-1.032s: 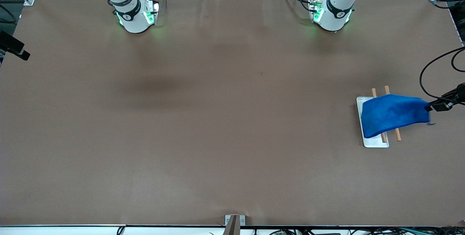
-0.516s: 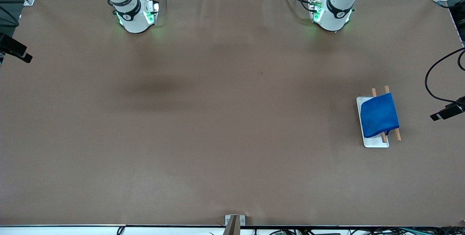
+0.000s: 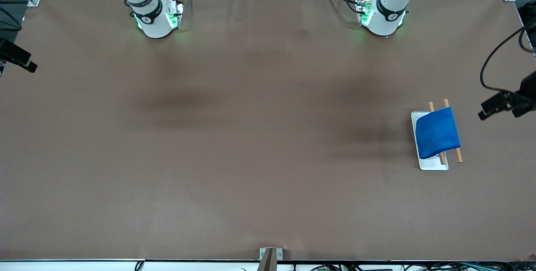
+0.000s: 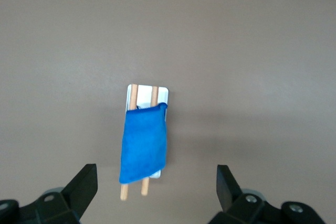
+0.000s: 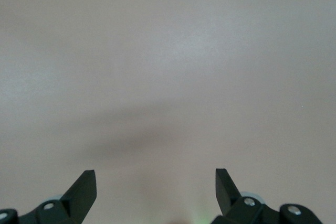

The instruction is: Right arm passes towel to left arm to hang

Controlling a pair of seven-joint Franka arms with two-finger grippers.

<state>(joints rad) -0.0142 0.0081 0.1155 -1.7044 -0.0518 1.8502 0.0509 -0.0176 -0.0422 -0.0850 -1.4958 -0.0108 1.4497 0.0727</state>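
The bright blue towel point(image 3: 437, 132) hangs draped over the two wooden rods point(image 3: 459, 156) of a small rack with a white base point(image 3: 433, 164), near the left arm's end of the table. My left gripper point(image 3: 485, 112) is open and empty, up in the air beside the rack, clear of the towel. The left wrist view shows its open gripper point(image 4: 156, 182) above the towel point(image 4: 143, 142) and the rack base point(image 4: 163, 93). My right gripper point(image 5: 156, 182) is open and empty over bare table, with nothing between its fingers.
The right arm's base point(image 3: 155, 19) and the left arm's base point(image 3: 383, 15) stand at the table's farthest edge. A small metal bracket point(image 3: 270, 254) sits at the nearest edge. A black cable point(image 3: 485, 70) loops by the left gripper.
The left gripper let go of the towel's end, and the towel fell to hang over the rods. The left gripper then drew off from the rack. The right gripper barely moved.
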